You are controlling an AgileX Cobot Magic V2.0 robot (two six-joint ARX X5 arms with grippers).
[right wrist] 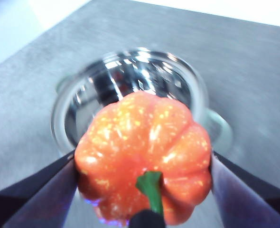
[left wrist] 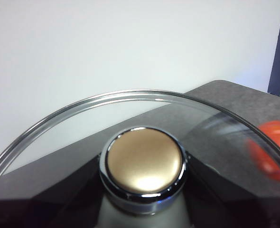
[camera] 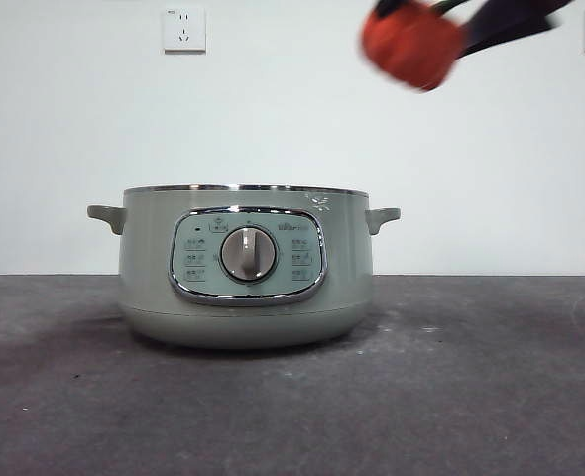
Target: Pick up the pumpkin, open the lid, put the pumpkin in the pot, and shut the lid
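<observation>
Above the open pot, off to one side, the right hand grips the pumpkin. Clear of the pot, the left hand holds the lid by its knob. Pickup and opening look done; dropping in and closing remain.

Right end effector: two flat, broad jaws, black with a bluish-purple sheen where light strikes the inner faces, widening toward the wrist. Matte, smooth, no visible screws or markings. Seen in the front view as a dark, blurred, tapering shape with a hint of navy along its edge. Left end effector: only dark, glossy black wedges, angular in outline, partly seen through glass. Cables and labels too blurred to tell.
</observation>
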